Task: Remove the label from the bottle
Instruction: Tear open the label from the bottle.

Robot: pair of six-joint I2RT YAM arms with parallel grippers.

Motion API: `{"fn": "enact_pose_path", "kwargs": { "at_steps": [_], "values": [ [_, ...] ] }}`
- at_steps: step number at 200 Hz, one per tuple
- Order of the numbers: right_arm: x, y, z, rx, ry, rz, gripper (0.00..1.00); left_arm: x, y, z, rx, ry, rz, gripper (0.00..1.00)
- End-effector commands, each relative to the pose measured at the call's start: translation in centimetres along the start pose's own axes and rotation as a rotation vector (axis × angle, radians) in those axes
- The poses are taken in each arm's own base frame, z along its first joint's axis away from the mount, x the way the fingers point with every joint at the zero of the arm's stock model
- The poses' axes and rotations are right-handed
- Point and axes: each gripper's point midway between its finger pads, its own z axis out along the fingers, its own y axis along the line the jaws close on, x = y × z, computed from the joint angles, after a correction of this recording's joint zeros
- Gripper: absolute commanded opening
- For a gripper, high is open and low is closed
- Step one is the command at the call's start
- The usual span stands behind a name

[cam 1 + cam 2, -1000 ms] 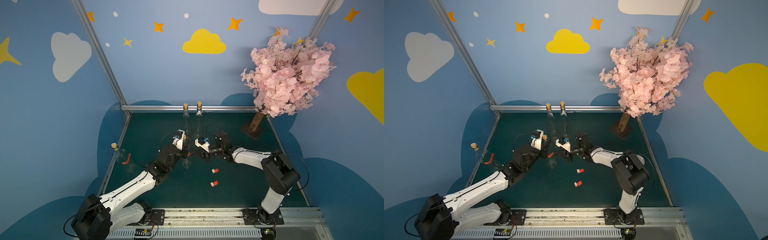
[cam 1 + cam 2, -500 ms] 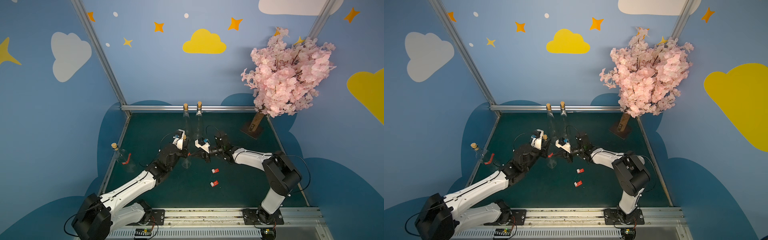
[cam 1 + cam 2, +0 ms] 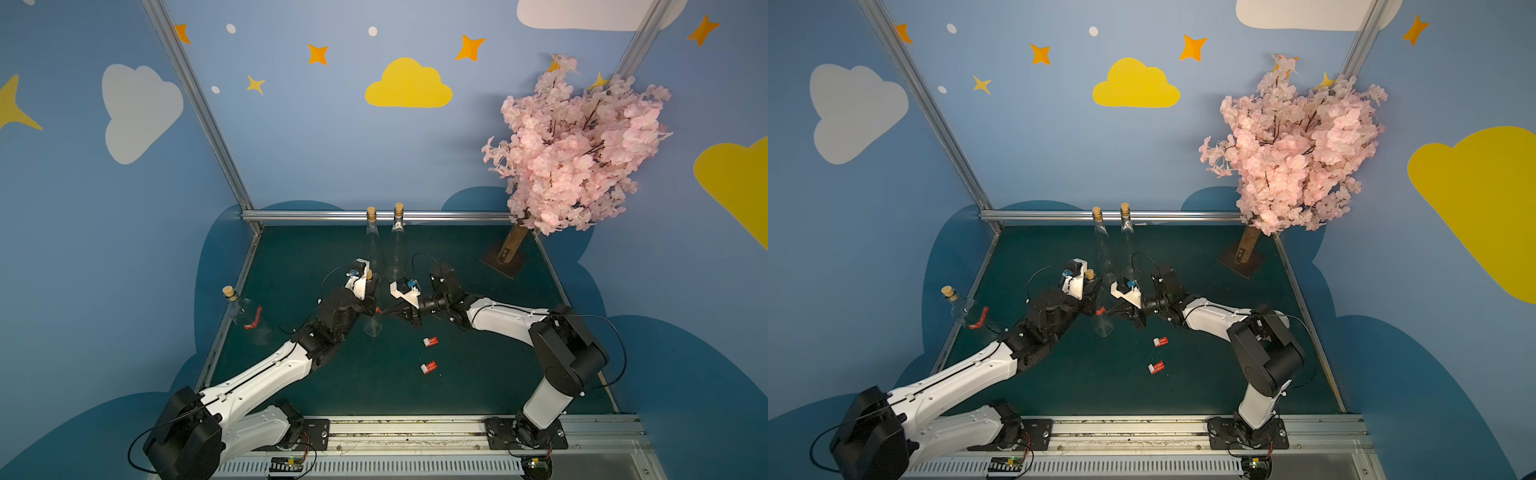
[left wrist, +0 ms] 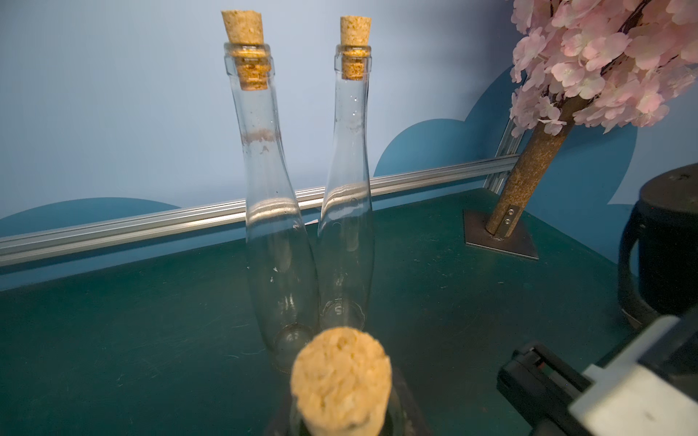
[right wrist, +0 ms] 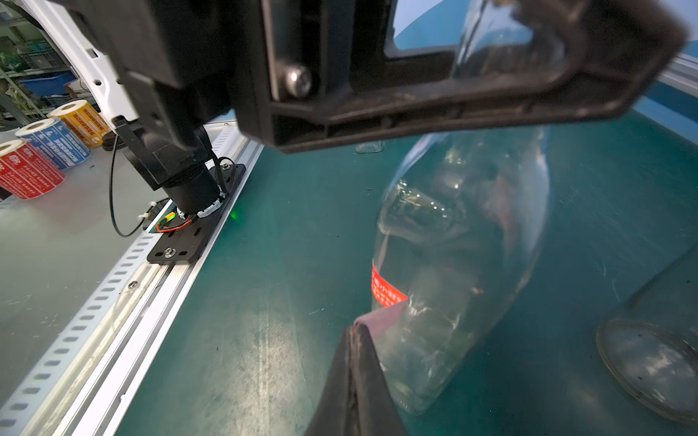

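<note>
Staged robot lab cell. Blue walls carry painted clouds [image 3: 408, 83] and stars; aluminium frame posts [image 3: 201, 108]; fake pink blossom tree [image 3: 577, 141] on green bench [image 3: 374, 386]; robot arms [image 3: 266, 374] bolted to slotted rail [image 3: 407, 430]; label rolls [image 5: 41, 158] on grey table [image 5: 56, 245] outside.

1. The front part of the green mat [image 3: 365, 390] is open; only two small loose labels [image 3: 430, 341] lie flat there.
2. Two corked empty bottles [image 3: 374, 249] stand close together just behind the centre bottle [image 3: 372, 326] and block the back.
3. A labelled bottle [image 3: 249, 320] stands at the left edge. The tree base [image 3: 505, 262] occupies the far right corner.
</note>
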Motion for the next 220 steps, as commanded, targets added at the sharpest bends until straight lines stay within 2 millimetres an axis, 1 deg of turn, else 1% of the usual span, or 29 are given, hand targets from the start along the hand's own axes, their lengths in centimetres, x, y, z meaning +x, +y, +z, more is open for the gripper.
{"fn": "enact_pose_path", "kwargs": {
  "at_steps": [1,220],
  "values": [
    [-1.0,2.2,-0.3,-0.066,-0.019,-0.021,0.0,2.1,1.0,0.4,-0.054,0.081,0.026,0.03],
    [-1.5,3.7,-0.2,-0.097,-0.012,-0.033,0.0,2.3,0.9,0.5,-0.049,0.087,0.026,0.03]
  ]
}}
